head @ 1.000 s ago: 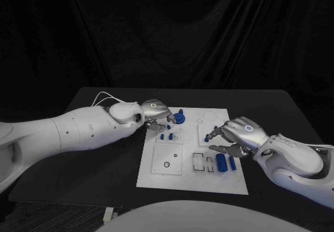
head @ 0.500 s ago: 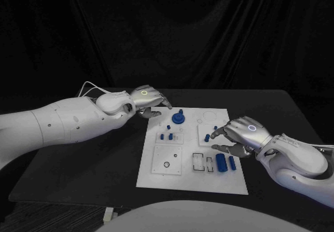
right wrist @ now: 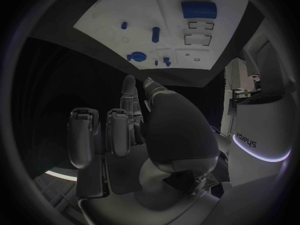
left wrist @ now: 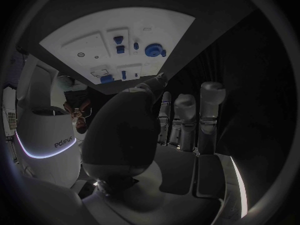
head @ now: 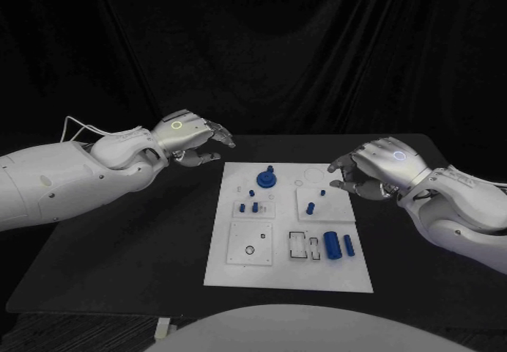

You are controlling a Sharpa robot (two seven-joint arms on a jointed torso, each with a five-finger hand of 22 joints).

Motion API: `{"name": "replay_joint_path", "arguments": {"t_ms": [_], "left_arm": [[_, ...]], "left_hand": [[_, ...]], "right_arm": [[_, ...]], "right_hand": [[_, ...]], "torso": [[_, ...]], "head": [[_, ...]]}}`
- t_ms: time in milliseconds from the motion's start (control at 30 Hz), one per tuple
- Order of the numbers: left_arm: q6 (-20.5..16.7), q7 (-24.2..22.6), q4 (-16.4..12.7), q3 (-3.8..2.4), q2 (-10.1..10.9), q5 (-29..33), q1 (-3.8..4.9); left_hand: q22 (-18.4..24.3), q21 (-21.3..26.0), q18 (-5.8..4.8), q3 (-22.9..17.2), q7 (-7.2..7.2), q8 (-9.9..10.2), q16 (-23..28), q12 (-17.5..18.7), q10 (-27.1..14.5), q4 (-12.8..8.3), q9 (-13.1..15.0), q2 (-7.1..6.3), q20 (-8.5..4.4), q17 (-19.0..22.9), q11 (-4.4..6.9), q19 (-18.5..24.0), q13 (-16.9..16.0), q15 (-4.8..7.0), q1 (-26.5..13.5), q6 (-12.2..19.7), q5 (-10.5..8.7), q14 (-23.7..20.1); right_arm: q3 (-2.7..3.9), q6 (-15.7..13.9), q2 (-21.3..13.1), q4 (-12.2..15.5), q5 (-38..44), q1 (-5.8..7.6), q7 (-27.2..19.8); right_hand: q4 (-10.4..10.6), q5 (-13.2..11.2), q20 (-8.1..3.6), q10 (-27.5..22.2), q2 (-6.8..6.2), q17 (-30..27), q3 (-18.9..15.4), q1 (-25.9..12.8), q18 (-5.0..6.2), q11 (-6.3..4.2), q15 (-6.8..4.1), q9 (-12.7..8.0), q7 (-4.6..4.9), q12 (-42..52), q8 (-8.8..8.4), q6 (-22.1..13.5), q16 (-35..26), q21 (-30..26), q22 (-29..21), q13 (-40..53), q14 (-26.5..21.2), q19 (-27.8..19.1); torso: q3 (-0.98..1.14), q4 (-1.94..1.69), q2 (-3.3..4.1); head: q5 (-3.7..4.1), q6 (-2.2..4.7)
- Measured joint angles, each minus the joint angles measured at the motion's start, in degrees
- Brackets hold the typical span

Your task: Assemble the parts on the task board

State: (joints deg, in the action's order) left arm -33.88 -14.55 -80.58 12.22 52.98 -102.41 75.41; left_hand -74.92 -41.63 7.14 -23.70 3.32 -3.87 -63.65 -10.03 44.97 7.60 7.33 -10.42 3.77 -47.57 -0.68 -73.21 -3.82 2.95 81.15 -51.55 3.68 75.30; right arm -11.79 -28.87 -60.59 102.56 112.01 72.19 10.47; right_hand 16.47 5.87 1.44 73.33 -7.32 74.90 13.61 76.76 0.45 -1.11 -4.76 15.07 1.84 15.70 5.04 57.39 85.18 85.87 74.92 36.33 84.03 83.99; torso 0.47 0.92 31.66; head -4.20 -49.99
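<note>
Dim scene, black backdrop, task board (head: pixel 291 275) brightest surface, soft sheen on both arms, worktop (head: pixel 127 249) near black, wrist views heavily fisheyed, edges vignetted dark, straight board edges bent, no visible blur

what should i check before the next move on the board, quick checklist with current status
1. Left hand holds nothing: ok, fingers apart, off the board's far left corner.
2. Right hand holds nothing: ok, beside the board's right edge.
3. Task board unobstructed: ok.
4. Round blue part seated at the far end: cannot tell how fully.
5. Two blue cylinders lie loose by the rectangular slots: ok, reachable.
6. Slots filled: not ok, apparently empty.
</note>
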Motion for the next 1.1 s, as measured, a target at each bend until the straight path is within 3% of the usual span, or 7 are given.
{"name": "replay_joint_path", "arguments": {"t_ms": [100,233,400,467,600,700,1100], "left_arm": [[-0.9,-0.8,0.0,0.02,0.4,2.7,0.01],[-1.9,-2.7,-0.1,0.01,0.7,8.5,-0.18],[-3.3,-6.3,-2.0,0.05,1.8,17.3,-1.20],[-3.7,-7.7,-2.9,0.05,2.3,20.2,-1.48],[-4.4,-10.5,-4.4,0.06,3.2,26.4,-2.07],[-4.6,-12.0,-5.0,0.07,3.6,29.9,-2.38],[-4.5,-14.6,-5.1,0.07,3.7,35.5,-3.14]], "left_hand": [[0.0,11.1,0.94,-0.3,-1.29,0.0,5.8,-1.9,0.1,2.6,-0.3,1.08,0.78,7.1,-1.02,5.2,-0.1,-0.93,-1.7,-1.0,2.91,-5.8],[0.0,21.7,2.19,-1.5,-4.12,-0.3,10.9,-7.5,2.7,3.4,-0.3,2.29,2.19,12.1,-3.66,11.2,-1.7,-3.11,-2.5,-3.3,7.22,-14.9],[0.0,21.7,2.19,-0.8,-5.82,-0.3,11.0,-21.0,3.9,2.2,-0.6,3.24,2.97,12.5,-3.65,11.1,-9.3,-3.44,-1.9,-5.0,9.29,-17.0],[0.0,21.3,2.19,-0.8,-6.18,-0.3,10.7,-24.0,1.5,2.1,-0.6,3.45,2.89,12.4,-3.69,10.8,-11.4,-3.35,-1.7,-5.5,9.83,-16.9],[0.0,19.3,2.18,-1.0,-6.39,-0.3,10.7,-24.8,-1.1,1.9,-0.6,3.61,2.88,12.4,-3.90,9.8,-12.0,-3.35,-1.5,-6.0,10.46,-16.9],[0.0,17.7,2.19,-1.0,-6.70,-0.3,10.6,-24.8,-1.9,1.9,-0.6,3.61,2.90,12.4,-4.14,9.0,-11.9,-3.35,-1.5,-6.3,10.90,-16.9],[0.0,14.2,2.17,-1.1,-6.91,-0.3,10.2,-23.9,-3.8,1.5,-0.8,3.14,2.77,12.6,-4.03,7.4,-10.9,-3.25,-0.6,-6.1,11.16,-15.8]], "right_arm": [[-0.01,-0.5,1.0,-2.3,-0.7,0.51,0.0],[-0.03,-0.8,3.1,-6.2,-1.8,0.77,-0.1],[-0.03,-1.2,5.4,-10.9,-3.6,0.34,-0.6],[-0.03,-1.4,6.0,-12.3,-4.4,-0.10,-1.0],[-0.04,-1.9,7.1,-15.0,-6.5,-1.08,-2.1],[-0.05,-2.0,7.6,-16.2,-7.7,-1.69,-2.8],[-0.06,0.4,9.0,-18.6,-10.4,-4.18,-5.6]], "right_hand": [[-0.2,-0.2,0.57,0.6,-0.41,0.0,1.0,2.2,0.01,0.63,0.38,-0.5,-0.49,-3.9,-0.40,-1.0,0.0,0.0,0.0,-4.6,-0.1,0.0],[-0.7,-0.2,0.58,4.3,-1.12,0.0,1.6,4.2,0.00,-0.39,-0.04,-1.1,-0.59,-3.1,-0.56,-1.3,-0.7,-0.2,0.0,-5.5,0.0,0.0],[-0.1,-0.6,-0.74,9.7,-1.82,-3.2,-0.1,3.7,1.40,-2.34,-1.43,-2.1,-0.82,14.8,-0.56,-1.1,-4.9,-5.8,0.0,7.7,0.0,0.0],[-0.1,-0.5,-0.90,1.8,-1.62,-6.8,-0.1,3.5,2.26,-1.42,-1.20,-2.4,-0.69,8.9,-0.56,-0.5,-7.3,-8.9,0.0,5.0,0.0,-1.1],[-0.2,0.6,1.38,-7.6,-1.71,-6.3,1.8,5.1,2.27,2.73,1.95,-2.8,-0.35,-3.7,-0.56,-0.7,-7.3,-9.8,0.0,-4.4,0.0,-1.3],[-0.3,0.6,1.76,-11.7,-3.21,-5.9,2.1,6.6,2.28,3.92,2.13,-3.2,-0.16,-9.7,-0.56,-0.9,-7.3,-10.1,0.0,-11.0,0.0,-1.1],[-1.4,1.5,1.76,-18.1,-3.76,-0.4,0.9,8.8,2.27,3.39,1.95,-4.5,0.37,-11.6,-0.79,-2.4,-3.7,-7.5,0.0,-17.1,-0.2,-0.2]], "torso": [[-0.01,-0.03,0.00],[-0.02,-0.04,0.01],[-0.04,-0.08,0.02],[-0.07,-0.09,0.03],[-0.07,-0.12,0.05],[-0.08,-0.12,0.05],[-0.14,-0.15,0.05]], "head": [[0.26,0.00],[0.30,0.00],[0.49,0.00],[0.55,0.00],[0.68,0.00],[0.54,0.00],[0.43,0.00]]}}
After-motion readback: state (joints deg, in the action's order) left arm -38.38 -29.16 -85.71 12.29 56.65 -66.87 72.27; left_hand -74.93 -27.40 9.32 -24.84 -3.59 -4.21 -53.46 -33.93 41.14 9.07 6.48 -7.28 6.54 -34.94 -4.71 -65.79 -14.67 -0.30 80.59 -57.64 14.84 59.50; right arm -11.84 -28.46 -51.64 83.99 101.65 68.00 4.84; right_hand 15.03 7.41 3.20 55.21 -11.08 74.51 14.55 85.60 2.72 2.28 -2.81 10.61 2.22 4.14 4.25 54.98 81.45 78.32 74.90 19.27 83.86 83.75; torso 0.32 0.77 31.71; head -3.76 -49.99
